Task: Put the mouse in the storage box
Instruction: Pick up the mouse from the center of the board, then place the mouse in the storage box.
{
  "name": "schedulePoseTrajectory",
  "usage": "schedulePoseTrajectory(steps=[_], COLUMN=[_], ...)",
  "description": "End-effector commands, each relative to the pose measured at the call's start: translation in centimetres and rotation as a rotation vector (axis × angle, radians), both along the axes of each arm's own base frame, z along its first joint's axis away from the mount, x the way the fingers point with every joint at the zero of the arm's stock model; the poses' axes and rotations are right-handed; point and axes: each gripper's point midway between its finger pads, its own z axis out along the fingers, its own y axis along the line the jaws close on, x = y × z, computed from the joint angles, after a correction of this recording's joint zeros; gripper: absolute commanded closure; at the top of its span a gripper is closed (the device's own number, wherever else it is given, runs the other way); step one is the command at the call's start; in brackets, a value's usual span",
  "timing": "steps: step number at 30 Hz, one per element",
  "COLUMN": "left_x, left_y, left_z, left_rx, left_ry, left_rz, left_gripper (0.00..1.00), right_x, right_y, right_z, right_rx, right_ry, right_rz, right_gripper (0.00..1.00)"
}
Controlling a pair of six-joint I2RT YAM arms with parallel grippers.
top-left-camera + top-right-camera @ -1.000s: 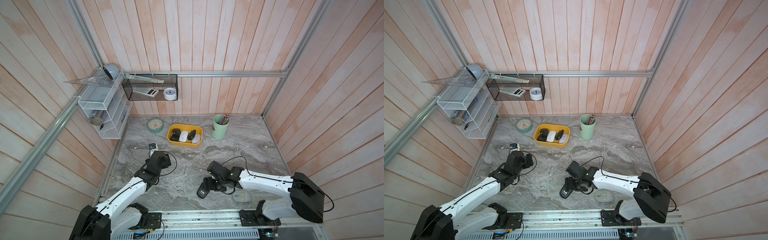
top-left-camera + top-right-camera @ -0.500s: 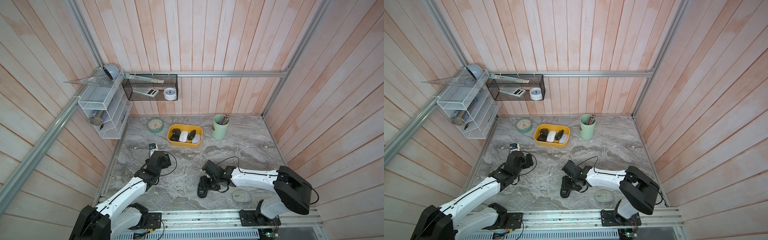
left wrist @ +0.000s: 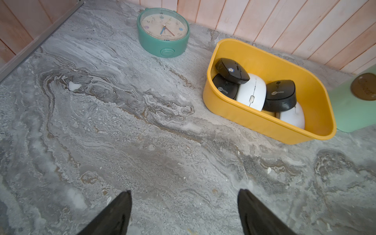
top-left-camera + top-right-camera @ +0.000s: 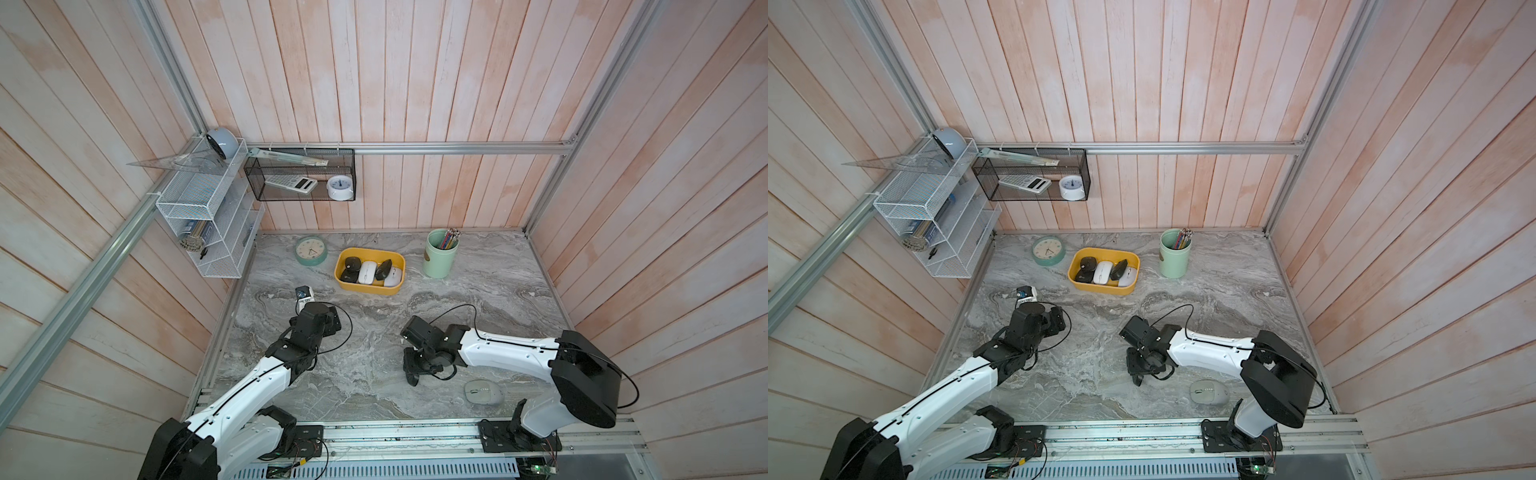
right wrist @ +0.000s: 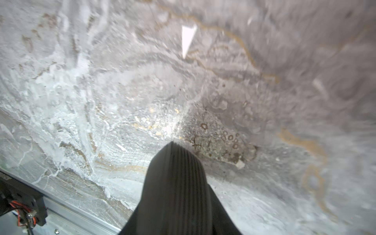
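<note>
Lying near the front rail, the grey mouse (image 4: 482, 392) is sitting on the marble table (image 4: 374, 399), apart from the right gripper (image 5: 173, 147), which is pressing its jaws together on a black mouse. Farther in, the left gripper (image 3: 184, 205) is hovering with jaws spread wide, empty. At the back, the storage box (image 4: 365, 289) is holding five other mice (image 3: 252, 93).
</note>
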Motion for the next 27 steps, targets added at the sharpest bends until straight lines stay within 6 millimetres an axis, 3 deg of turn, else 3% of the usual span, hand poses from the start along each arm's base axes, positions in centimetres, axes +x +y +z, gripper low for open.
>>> schedulePoseTrajectory(steps=[1, 6, 13, 19, 27], left_x=[-0.6, -1.6, -3.2, -3.8, -3.7], left_y=[1.1, 2.7, 4.9, 5.8, 5.9], left_z=[0.5, 2.0, 4.0, 4.6, 4.5], left_rx=[0.019, 0.019, 0.01, 0.009, 0.01], left_ry=[-0.026, -0.087, -0.173, -0.204, -0.2], left_rz=[0.035, 0.092, 0.178, 0.217, 0.224], left_gripper=[0.13, 0.12, 0.09, 0.08, 0.08], right_x=[3.5, 9.7, 17.8, 23.9, 29.3], right_y=[-1.4, -1.8, 1.0, 2.8, 4.9], right_z=[3.2, 6.9, 10.5, 10.7, 9.6], right_rx=[-0.158, -0.3, -0.445, -0.561, -0.689], right_ry=[-0.154, -0.326, -0.501, -0.57, -0.647], right_rz=[0.076, 0.095, 0.226, 0.27, 0.335], right_gripper=[0.71, 0.71, 0.71, 0.71, 0.71])
